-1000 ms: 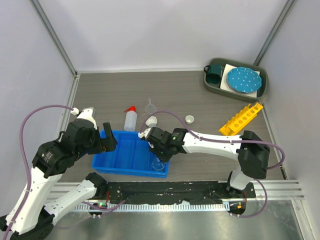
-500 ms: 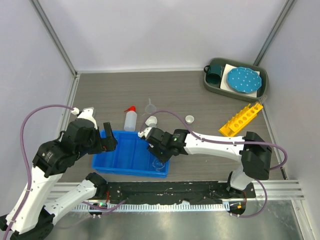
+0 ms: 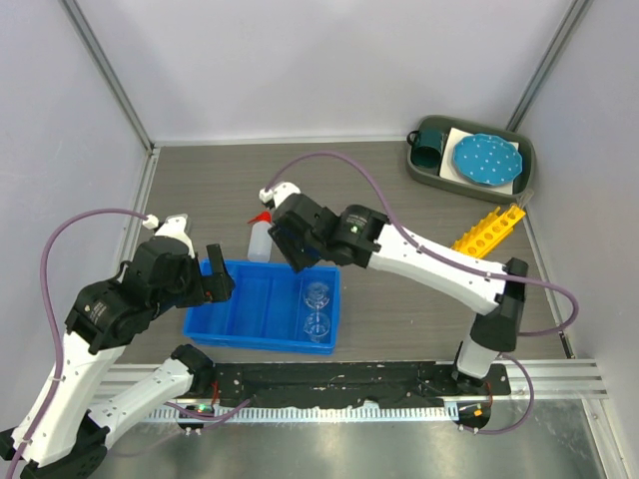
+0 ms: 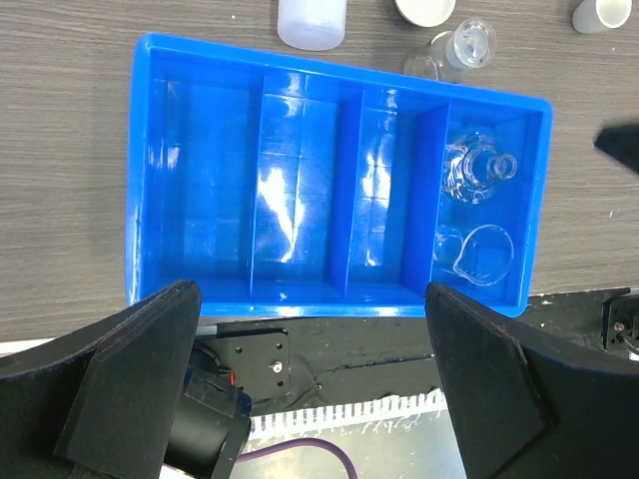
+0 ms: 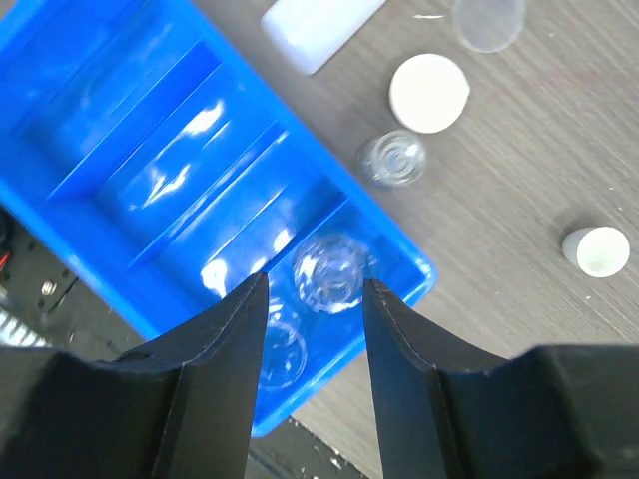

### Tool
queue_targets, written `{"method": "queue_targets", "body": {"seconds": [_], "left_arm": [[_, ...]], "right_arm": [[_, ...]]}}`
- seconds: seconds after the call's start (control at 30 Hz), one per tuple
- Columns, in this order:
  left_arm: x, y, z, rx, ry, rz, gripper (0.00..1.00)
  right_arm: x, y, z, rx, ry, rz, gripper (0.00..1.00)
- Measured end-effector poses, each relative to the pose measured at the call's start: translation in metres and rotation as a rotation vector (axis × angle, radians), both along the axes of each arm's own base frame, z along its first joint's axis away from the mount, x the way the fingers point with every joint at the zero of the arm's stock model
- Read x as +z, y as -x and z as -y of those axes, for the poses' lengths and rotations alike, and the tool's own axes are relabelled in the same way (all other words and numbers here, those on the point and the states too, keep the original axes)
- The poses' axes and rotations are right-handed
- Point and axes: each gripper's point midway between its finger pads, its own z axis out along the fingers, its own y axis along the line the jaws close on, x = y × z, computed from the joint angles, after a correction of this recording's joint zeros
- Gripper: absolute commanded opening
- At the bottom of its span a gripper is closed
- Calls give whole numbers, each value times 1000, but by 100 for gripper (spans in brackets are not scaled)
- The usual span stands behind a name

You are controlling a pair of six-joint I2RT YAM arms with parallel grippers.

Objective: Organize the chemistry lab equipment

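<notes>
Blue plastic makes up the sorting tray (image 3: 262, 304), which sits at about 7 o'clock from the table's middle in the overhead view, close to the near edge. Its end compartment on the 3 o'clock side holds two clear glass pieces. The flask (image 4: 477, 168) lies toward 12 o'clock and a small beaker (image 4: 477, 255) toward 6 o'clock, close together. The flask stands upright. The other three compartments show only blue floor.

The right gripper (image 5: 315, 282) hangs above that end compartment, directly over the flask. Its fingers (image 5: 225, 369) are parted with a clear gap and nothing is between them. The left gripper (image 4: 310, 291) hovers over the tray's 6 o'clock edge with its jaws spread wide and also carries nothing.

On the bare table just past the tray's 12 o'clock rim stands the white squeeze bottle (image 3: 258, 244), with its red nozzle (image 3: 262, 217) pointing toward 9 o'clock. The right wrist camera shows more pieces beyond that rim: a second small clear beaker (image 5: 392, 160) just outside the tray, a white round dish (image 5: 429, 92) beside it, the funnel (image 5: 489, 20) farther out, and a smaller white dish (image 5: 599, 249) well apart toward 3 o'clock.

The yellow tube rack (image 3: 486, 235) lies aslant at about 3 o'clock on the table. At 1 o'clock, in the far corner, a grey bin (image 3: 524, 180) holds a teal mug (image 3: 431, 146) and a blue dotted plate (image 3: 486, 160).
</notes>
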Motion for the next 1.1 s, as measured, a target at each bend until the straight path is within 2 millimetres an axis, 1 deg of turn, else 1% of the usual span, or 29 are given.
{"method": "queue_targets", "body": {"seconds": [0.07,0.1,0.17,0.27,0.33,0.4,0.47,0.57,0.9,1.0,1.1], "left_arm": [[0,0,0,0,0,-1,100],[0,0,0,0,-2,-2,100],[-1,0,0,0,-3,-4,100],[-1,0,0,0,-6,-8,100],[-2,0,0,0,-7,-10,100],[-2,1,-1,-1,-10,-14,100],[-3,2,-1,0,-14,-19,100],[-3,3,-2,-1,-17,-22,100],[-4,3,-3,-3,-21,-25,100],[-4,4,-3,-4,-21,-23,100],[-4,4,-3,-5,-21,-21,100]], "right_arm": [[-2,-20,-2,-55,3,-6,54],[-9,-31,-2,-83,15,-18,55],[-28,-51,-1,-132,53,-46,58],[-70,-77,0,-194,126,-108,60],[-97,-87,4,-226,174,-151,60],[-117,-92,8,-245,211,-187,60],[-129,-93,10,-260,225,-219,60],[-124,-95,6,-260,202,-222,60],[-125,-92,2,-266,179,-249,60],[-128,-92,2,-272,181,-254,60],[-137,-93,1,-284,190,-261,59]]}}
